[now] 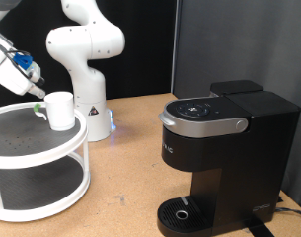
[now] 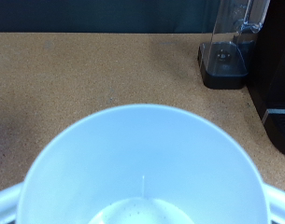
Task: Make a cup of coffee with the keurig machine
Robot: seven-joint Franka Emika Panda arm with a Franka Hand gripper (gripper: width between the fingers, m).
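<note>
The white cup (image 1: 60,111) stands upright on the top tier of a round white shelf (image 1: 22,148) at the exterior view's left. My gripper (image 1: 37,101) comes down from the upper left and sits right against the cup's left side, at rim height. In the wrist view the cup (image 2: 142,168) fills the lower frame, seen from above with its mouth open; my fingers do not show there. The black keurig machine (image 1: 214,148) stands at the exterior view's right with its silver-grey lid handle (image 1: 201,124) down. The keurig machine (image 2: 237,47) also shows in the wrist view beyond the cup.
The shelf has a second tier (image 1: 32,188) below. The arm's white base (image 1: 89,104) stands behind the shelf. The machine's round drip base (image 1: 182,212) is bare. Brown tabletop (image 1: 125,168) lies between shelf and machine.
</note>
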